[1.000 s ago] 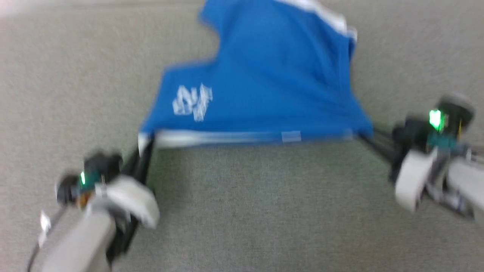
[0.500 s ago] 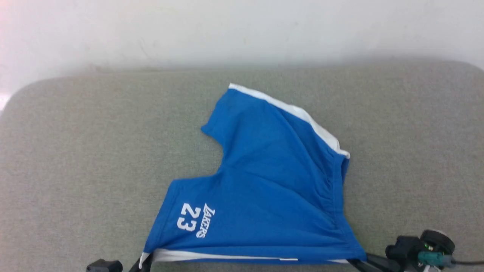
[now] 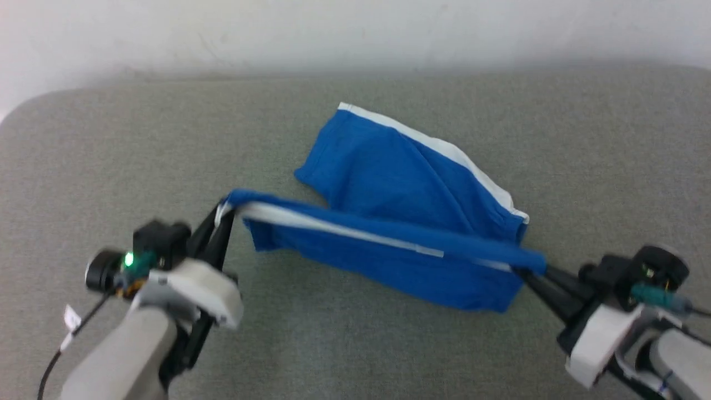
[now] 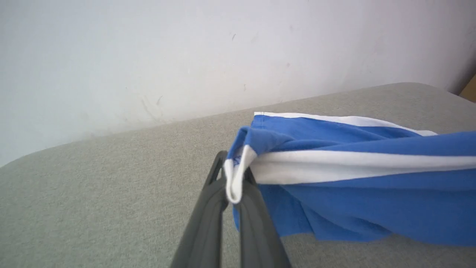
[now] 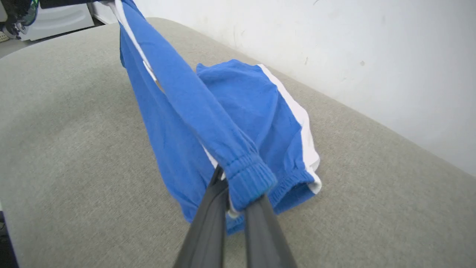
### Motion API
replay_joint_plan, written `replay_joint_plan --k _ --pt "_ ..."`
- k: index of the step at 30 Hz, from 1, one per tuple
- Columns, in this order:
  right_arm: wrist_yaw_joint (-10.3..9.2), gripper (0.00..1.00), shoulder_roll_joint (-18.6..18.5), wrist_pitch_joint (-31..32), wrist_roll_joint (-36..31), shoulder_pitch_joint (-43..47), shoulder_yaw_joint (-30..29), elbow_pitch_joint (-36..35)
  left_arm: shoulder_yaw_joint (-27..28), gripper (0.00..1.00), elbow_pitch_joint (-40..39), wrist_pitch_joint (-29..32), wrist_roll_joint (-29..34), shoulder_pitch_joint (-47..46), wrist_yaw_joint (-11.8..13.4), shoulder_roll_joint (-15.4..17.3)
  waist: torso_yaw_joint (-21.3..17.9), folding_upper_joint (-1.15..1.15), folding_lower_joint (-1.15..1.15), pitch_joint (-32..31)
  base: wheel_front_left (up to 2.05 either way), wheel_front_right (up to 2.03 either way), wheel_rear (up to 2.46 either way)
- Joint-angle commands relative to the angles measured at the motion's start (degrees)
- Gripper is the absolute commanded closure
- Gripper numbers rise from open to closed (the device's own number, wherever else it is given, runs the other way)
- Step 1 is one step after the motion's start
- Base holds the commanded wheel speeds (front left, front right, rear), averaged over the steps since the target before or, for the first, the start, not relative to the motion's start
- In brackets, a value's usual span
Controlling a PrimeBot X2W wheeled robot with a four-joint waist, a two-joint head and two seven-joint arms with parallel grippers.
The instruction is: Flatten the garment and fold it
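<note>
The royal-blue shorts (image 3: 400, 178) lie partly on the grey padded table (image 3: 333, 344). Their near edge, with a white hem band, is lifted and stretched taut between my two grippers. My left gripper (image 3: 220, 215) is shut on the white hem corner, seen close in the left wrist view (image 4: 232, 190). My right gripper (image 3: 527, 271) is shut on the gathered elastic waistband end (image 5: 245, 178). Blue cloth (image 4: 353, 208) hangs below the raised band. The far leg with its white band (image 3: 444, 150) rests flat. The lettering is hidden.
A white wall (image 3: 355, 33) runs right behind the table's far edge. The table's far-left corner (image 3: 22, 111) is rounded. Bare grey surface lies in front of the shorts and on both sides. A white object (image 5: 59, 18) stands beyond the table in the right wrist view.
The head camera shifted between frames. Both grippers have raised the near edge off the table and carried it towards the far side, so the cloth hangs under it and the lettering no longer shows.
</note>
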Motion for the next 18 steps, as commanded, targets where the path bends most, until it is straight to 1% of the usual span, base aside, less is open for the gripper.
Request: replay_joint_plan --k 1,5,10,14,18 --pt "-0.13 1.00 0.56 0.31 -0.47 -1.19 -0.78 0.03 0.07 1.00 0.92 -0.08 0.56 -1.86 -0.44 -0.39 -2.29 0.00 -0.01 4.27 0.00 0.00 0.00" --pt "-0.13 1.00 2.54 1.94 -2.54 -5.34 -3.48 1.58 -0.47 1.00 7.58 0.18 2.20 -12.71 -3.58 -3.01 -4.37 0.00 -0.01 9.96 0.00 0.00 0.00" --pt "-0.13 1.00 4.58 2.69 -4.54 -11.07 -5.15 5.42 -2.28 1.00 17.27 1.14 4.91 -26.59 -7.53 -6.80 -6.48 0.00 -0.01 16.05 0.00 0.00 0.00" --pt "-0.13 1.00 6.89 3.10 -5.68 -15.85 -4.30 8.86 -4.16 1.00 25.88 2.84 6.76 -35.37 -10.71 -8.89 -8.54 0.00 -0.01 19.66 0.00 0.00 0.00" --pt "-0.13 1.00 9.11 4.19 -6.17 -20.32 -1.28 12.49 -6.17 1.00 34.62 5.21 8.17 -40.66 -13.22 -10.08 -10.40 0.00 -0.01 21.84 0.00 0.00 0.00"
